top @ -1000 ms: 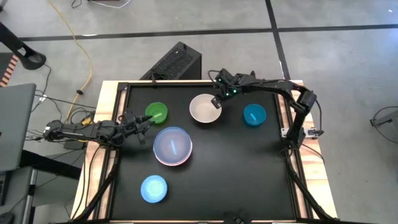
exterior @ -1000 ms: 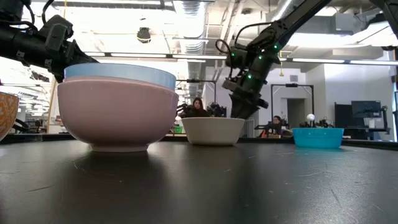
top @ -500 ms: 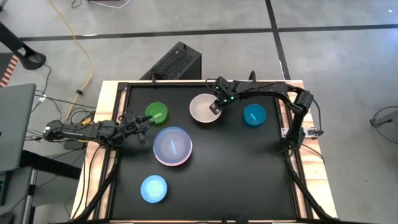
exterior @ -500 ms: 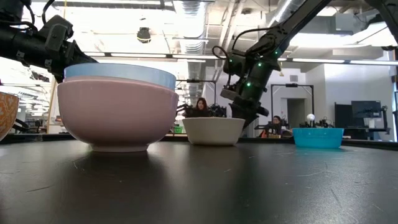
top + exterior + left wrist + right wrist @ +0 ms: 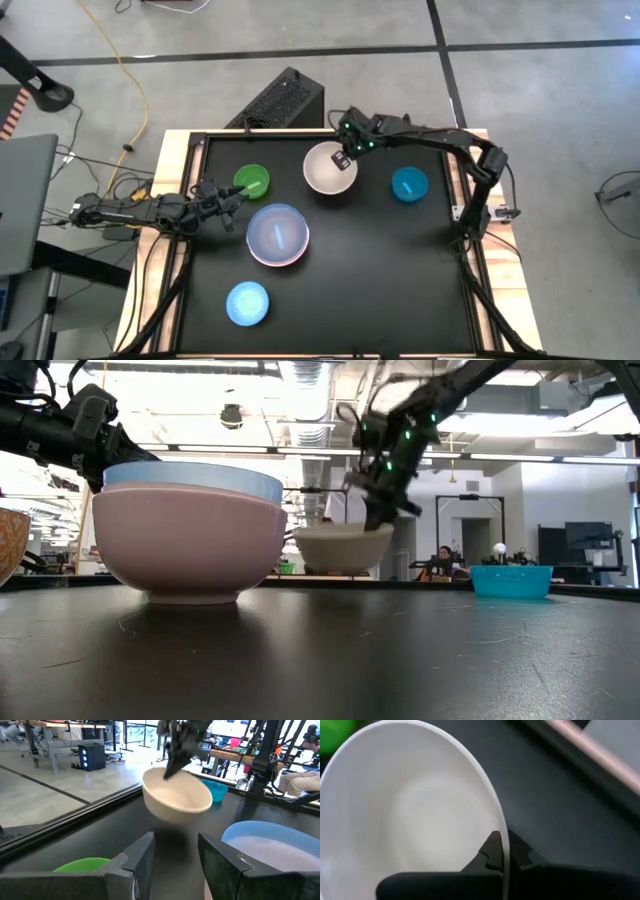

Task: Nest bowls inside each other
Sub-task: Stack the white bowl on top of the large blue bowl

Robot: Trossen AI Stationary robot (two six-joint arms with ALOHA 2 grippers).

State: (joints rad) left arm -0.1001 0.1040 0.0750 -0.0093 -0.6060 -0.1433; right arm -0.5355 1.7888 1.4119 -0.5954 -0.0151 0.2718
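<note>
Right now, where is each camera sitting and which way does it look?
High view: above, looking down on the black table; both arms show.
Low view: at tabletop height, looking across at the stacked blue-in-pink plastic bowls.
Left wrist view: past the open left hand.
Right wrist view: the right hand pinching the rim.
All four share the round cream plastic bowl, lifted off the table.

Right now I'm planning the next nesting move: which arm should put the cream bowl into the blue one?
Right: its claw pinches the lifted cream bowl; the left claw is empty.
</note>
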